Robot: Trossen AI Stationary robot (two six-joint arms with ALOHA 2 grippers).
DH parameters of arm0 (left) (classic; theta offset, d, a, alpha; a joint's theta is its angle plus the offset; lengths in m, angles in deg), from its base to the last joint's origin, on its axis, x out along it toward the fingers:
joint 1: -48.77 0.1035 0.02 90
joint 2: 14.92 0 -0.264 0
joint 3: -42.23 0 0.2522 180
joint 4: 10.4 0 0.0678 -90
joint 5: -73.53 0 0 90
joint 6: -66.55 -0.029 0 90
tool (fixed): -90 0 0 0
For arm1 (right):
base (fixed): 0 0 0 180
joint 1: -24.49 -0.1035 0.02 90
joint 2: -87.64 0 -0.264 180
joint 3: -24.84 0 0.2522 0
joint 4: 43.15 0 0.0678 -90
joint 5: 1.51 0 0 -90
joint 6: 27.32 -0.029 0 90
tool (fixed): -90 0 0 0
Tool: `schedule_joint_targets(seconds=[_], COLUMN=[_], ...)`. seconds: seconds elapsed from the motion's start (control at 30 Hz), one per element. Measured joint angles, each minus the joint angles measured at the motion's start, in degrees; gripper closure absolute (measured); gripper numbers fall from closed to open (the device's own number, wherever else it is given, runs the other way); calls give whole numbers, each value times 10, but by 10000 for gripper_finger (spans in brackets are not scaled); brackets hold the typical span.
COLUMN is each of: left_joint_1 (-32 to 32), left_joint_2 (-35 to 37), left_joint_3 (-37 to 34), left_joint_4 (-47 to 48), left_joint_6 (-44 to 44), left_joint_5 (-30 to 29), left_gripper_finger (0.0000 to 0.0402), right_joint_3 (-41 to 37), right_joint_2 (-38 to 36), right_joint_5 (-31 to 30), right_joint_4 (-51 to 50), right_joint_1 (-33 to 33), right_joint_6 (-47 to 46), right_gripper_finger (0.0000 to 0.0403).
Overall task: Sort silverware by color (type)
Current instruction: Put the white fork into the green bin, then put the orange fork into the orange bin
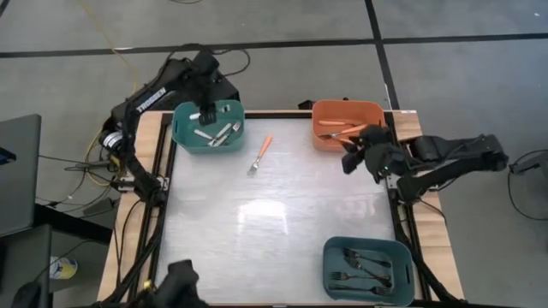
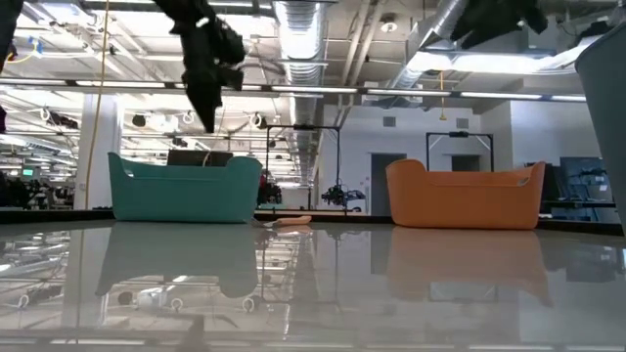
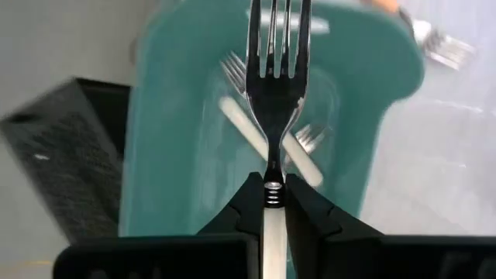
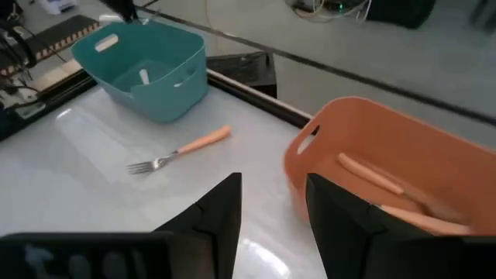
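My left gripper hangs over the teal bin at the table's far left, shut on a white-handled fork whose tines point sideways over the bin. Several white-handled forks lie in that bin. One orange-handled fork lies flat on the table between the far bins; it also shows in the right wrist view. My right gripper is open and empty beside the orange bin, which holds orange-handled forks. Black forks lie in the near-right teal bin. My left gripper pinches the fork's white handle between its two fingers, just behind the ribbed collar at the neck. The fingers come from above, pointing down across the fork. The fork hangs lifted clear, tines sideways, over the bin's inside.
Bare white tabletop lies between the three bins. Dark frame rails run along the table's left and right edges. A dark object sits at the near-left edge.
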Motion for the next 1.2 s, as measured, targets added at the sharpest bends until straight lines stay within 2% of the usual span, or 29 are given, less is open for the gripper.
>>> schedule_joint_targets(seconds=[0.17, 0.33, 0.53, 0.77, 0.9, 1.0, 1.07, 1.2], left_joint_1=[30, 29, 23, 23, 19, 8, -1, -23], left_joint_2=[-12, -11, -11, -10, -10, -8, -6, -6], left_joint_3=[-93, -180, -231, -233, -233, -218, -192, -135], left_joint_4=[-72, -194, -218, -240, -230, -198, -171, -147], left_joint_6=[-6, 6, -13, 22, 26, 82, 124, 229], left_joint_5=[-7, -11, -32, -51, -116, -184, -171, -86], left_gripper_finger=[390, 389, 362, 321, 283, 256, 244, 234], right_joint_3=[0, 0, 0, 0, 0, 0, 0, 0], right_joint_2=[15, 38, 48, 45, 47, 47, 44, 41], right_joint_5=[43, 47, 99, 123, 133, 167, 197, 241], right_joint_4=[47, 58, 59, 59, 59, 59, 58, 55], right_joint_1=[39, 57, 80, 93, 93, 93, 92, 92], right_joint_6=[0, 1, 0, 48, 106, 149, 177, 242], right_gripper_finger=[237, 237, 237, 237, 237, 237, 237, 237])
